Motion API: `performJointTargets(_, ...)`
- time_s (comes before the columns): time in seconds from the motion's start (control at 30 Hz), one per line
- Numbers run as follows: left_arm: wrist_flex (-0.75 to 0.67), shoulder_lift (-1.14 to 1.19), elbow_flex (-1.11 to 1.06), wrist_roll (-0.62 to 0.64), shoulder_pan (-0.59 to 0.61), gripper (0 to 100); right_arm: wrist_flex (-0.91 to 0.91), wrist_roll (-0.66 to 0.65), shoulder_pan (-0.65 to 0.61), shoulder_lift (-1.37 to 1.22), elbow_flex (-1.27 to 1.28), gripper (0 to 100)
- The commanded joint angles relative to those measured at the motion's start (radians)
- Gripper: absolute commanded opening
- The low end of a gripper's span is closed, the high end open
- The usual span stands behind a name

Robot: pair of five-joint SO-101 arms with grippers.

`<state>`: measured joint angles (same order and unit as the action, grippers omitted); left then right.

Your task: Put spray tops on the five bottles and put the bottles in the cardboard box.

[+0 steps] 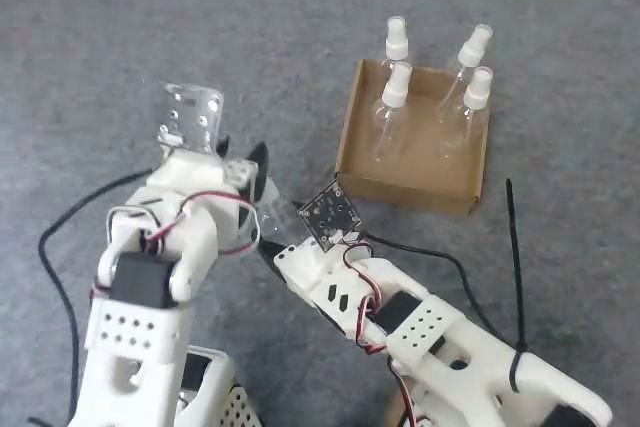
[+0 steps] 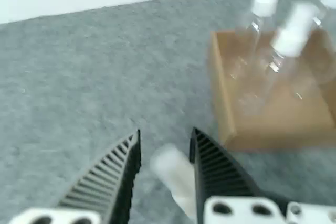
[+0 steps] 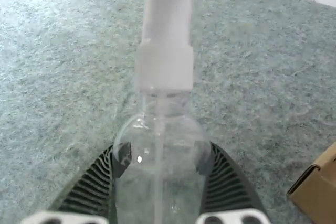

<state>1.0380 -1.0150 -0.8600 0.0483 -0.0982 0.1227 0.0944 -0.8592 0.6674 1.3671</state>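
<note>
R gripper (image 3: pixel 163 157) is clamping 5th bottle (image 3: pixel 157 135) btwn its jaws. L gripper (image 2: pixel 166 132) is hovering, jaws apart, astride spray top (image 3: pixel 164 69) on bottle neck. Step: seating last top. Next prob. needs L backing away open, then R moving bottle to cardboard box (image 1: pixel 405 185).

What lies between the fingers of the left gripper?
A white spray top, as the left wrist view shows. The left gripper is open around it. The top sits on the bottle that the right gripper holds.
</note>
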Motion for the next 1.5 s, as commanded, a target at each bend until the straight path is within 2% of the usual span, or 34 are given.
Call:
performJointTargets(0.0,0.058,-0.066,0.016,-0.003,-0.055,14,0.027,0.012,0.01,0.059,-0.015,0.6)
performJointTargets(0.3,0.058,-0.091,0.045,0.005,-0.049,14,0.019,0.012,0.01,0.059,-0.014,0.6)
performJointTargets(0.53,0.055,-0.218,0.073,0.006,0.158,14,0.022,0.012,0.01,0.059,-0.014,0.6)
performJointTargets(0.63,0.055,-0.175,0.061,0.006,0.178,14,0.027,0.011,0.025,0.062,-0.031,0.6)
performJointTargets(0.7,0.063,-0.163,0.065,0.003,0.18,14,-0.004,0.011,0.062,0.077,-0.072,0.6)
performJointTargets(0.8,0.106,-0.189,0.081,-0.006,0.186,14,-0.165,0.011,0.153,0.119,-0.183,0.6)
performJointTargets(0.93,0.146,-0.253,0.048,-0.044,0.158,14,-0.39,0.015,0.225,0.136,-0.396,0.6)
performJointTargets(1.13,0.146,-0.368,-0.059,-0.049,0.103,14,-0.61,0.017,0.229,0.081,-0.7,0.6)
performJointTargets(1.3,0.121,-0.48,-0.147,-0.051,-0.003,16,-0.687,0.018,0.228,-0.054,-0.858,0.6)
performJointTargets(1.47,0.044,-0.565,-0.298,-0.078,-0.103,28,-0.697,0.017,0.226,-0.142,-0.931,0.6)
